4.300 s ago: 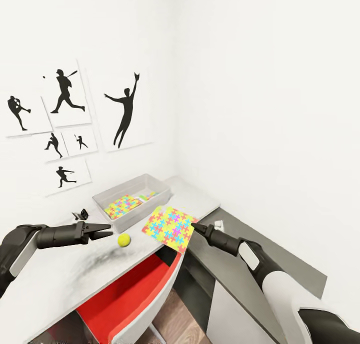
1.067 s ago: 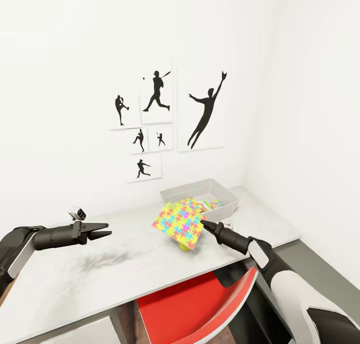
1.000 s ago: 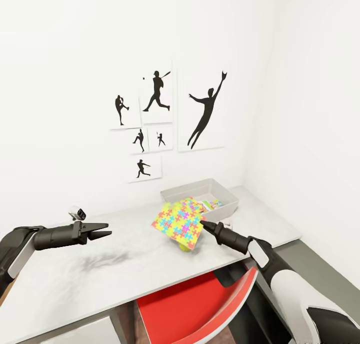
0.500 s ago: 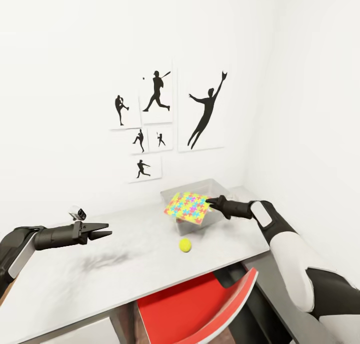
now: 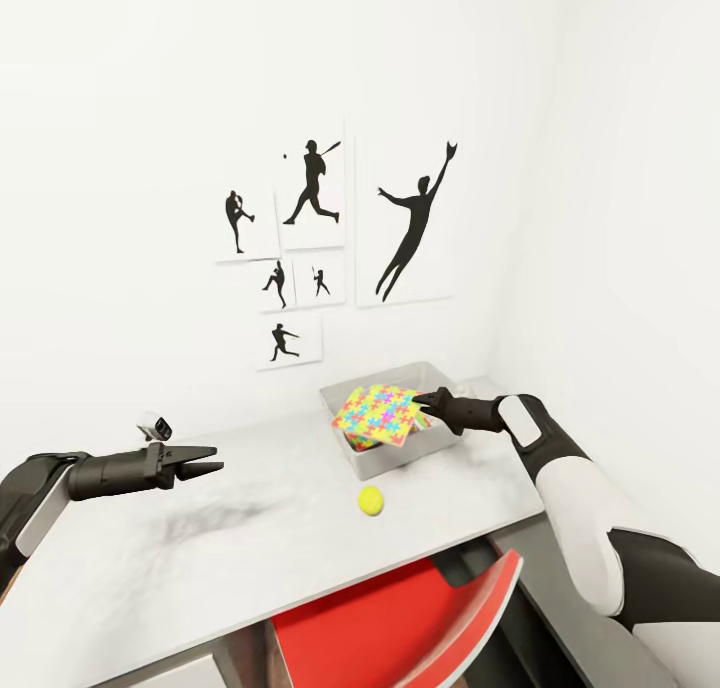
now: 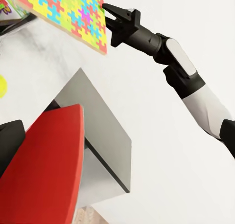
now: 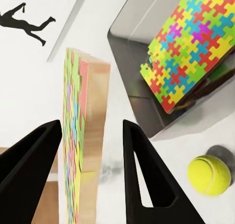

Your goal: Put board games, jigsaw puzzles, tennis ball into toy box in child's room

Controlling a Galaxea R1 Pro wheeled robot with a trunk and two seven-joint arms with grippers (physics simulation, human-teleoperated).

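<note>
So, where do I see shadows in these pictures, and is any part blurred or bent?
Head view: a soft dark smudge of shadow on the table below the left pincer; straight lines bend slightly toward the edges. Right wrist view: a small dark shadow beside the tennis ball; the edge of the jigsaw puzzle between the fingers is blurred. Left wrist view: crisp, no glare.

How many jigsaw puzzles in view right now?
2. One jigsaw puzzle lies in the toy box; the other jigsaw puzzle sits between the right gripper fingers above the box. More may be hidden beneath.
</note>
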